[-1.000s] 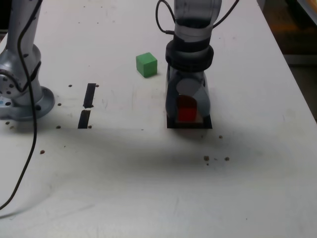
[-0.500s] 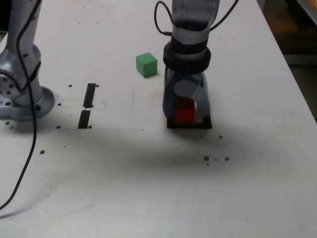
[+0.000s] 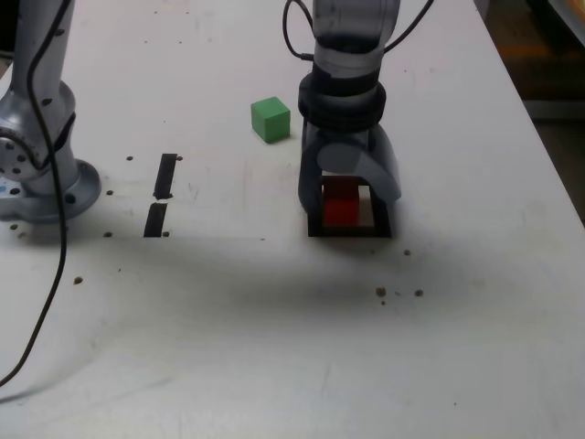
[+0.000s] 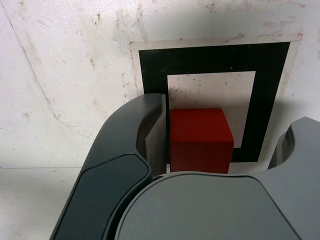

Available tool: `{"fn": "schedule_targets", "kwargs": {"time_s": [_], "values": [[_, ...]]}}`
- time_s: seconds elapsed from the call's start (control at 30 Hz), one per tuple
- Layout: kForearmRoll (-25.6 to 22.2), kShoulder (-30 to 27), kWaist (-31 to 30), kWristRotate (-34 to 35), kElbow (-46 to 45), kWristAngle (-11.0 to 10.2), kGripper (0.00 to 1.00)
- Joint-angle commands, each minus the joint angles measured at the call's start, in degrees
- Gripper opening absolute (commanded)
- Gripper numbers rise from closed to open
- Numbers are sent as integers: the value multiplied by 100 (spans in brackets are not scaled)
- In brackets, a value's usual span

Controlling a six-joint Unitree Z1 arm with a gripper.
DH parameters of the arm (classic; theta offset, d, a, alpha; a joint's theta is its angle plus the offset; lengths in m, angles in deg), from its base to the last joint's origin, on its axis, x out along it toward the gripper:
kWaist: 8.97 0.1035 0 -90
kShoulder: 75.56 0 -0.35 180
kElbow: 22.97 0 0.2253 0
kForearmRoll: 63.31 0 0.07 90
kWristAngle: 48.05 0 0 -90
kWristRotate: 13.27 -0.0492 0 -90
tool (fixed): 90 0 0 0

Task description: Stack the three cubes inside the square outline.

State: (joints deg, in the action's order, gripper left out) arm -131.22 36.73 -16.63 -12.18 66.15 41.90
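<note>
One red cube [image 4: 200, 140] (glossy, crisp-edged), black tape outline [image 4: 260, 100]

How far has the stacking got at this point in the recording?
Started: the red cube sits inside the black square outline. In hand: nothing; the gripper stands open around the red cube, a gap showing on one side. Left: the green cube is on the table outside the outline, yet to be stacked; no yellow cube can be seen in either view.
</note>
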Motion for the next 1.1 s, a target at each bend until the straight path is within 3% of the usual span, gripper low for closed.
{"fn": "schedule_targets", "kwargs": {"time_s": [0.0, 0.47, 0.73, 1.07], "values": [[-52, -113, 13, 7, 3, -12, 85], [-859, -962, 434, 21, 184, -397, 88], [-867, -1154, 788, -274, 268, -400, 99], [-748, -832, 1185, -686, 561, -375, 100]]}}
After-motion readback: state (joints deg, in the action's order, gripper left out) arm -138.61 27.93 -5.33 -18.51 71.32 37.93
